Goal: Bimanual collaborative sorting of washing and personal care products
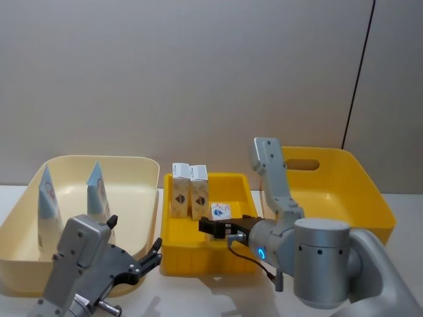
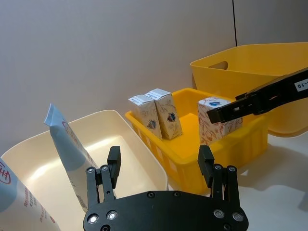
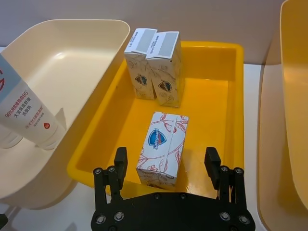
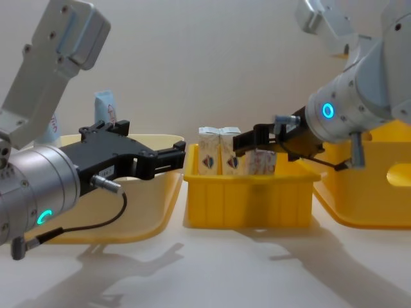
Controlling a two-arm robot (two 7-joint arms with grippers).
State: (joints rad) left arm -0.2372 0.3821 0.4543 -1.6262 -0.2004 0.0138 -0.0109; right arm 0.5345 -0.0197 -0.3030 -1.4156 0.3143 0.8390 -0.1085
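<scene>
Right end effector [image 3: 166,163] is over the small yellow bin [image 3: 211,45], its black fingers spread wide. One finger stands on each side of a carton [image 3: 162,147], clear of both flanks, so nothing is pinched. The carton is white cardboard with sharp edges, red leaf print, and a blue shield badge on the face turned up. It sits near the middle of the bin.

Two more cartons [image 3: 166,72] stand upright, side by side and touching, in the bin's back left corner.

Over to the left end effector [image 2: 160,166]: fingers spread too, empty, hovering by the front rim of the cream bin [image 2: 103,137]. Inside that smooth, round-cornered plastic bin, two squeeze tubes [image 1: 98,191] stand with their pale blue crimped ends up, showing red lettering.

A large yellow bin [image 1: 357,185] with a handle slot sits to the right on the pale worktop [image 1: 198,297].
</scene>
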